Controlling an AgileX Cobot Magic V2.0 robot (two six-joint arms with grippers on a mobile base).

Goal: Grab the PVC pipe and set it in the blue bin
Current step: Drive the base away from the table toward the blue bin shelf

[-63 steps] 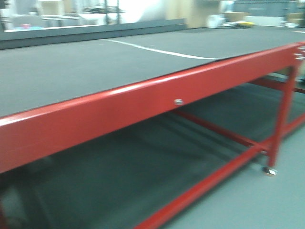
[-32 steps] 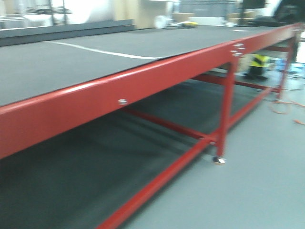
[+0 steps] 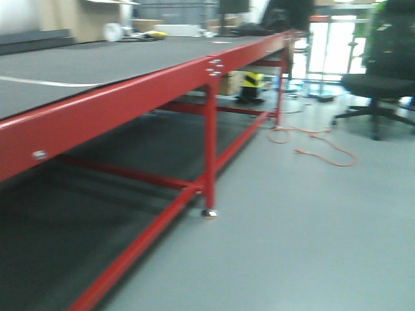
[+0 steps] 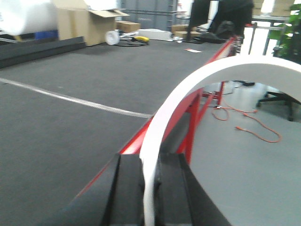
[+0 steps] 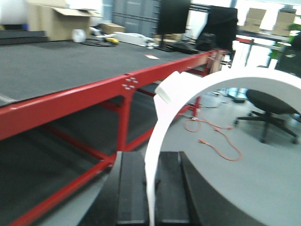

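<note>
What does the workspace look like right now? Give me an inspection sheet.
Surface: dark mat table, red frame, white line across it.
Job's things: PVC pipe wall clamped in each wrist view; blue bin: nothing seen.
Clutter: cardboard box, small items at far end.
Grippers: left gripper and right gripper both shut on pipe.
Cables: orange cable loose on floor.
Surroundings: office chair, yellow-black object under table.

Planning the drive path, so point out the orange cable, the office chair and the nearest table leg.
orange cable [image 3: 353, 157], front view, rightmost bend.
office chair [image 3: 376, 85], front view, seat cushion.
table leg [image 3: 209, 142], front view, middle of post.
</note>
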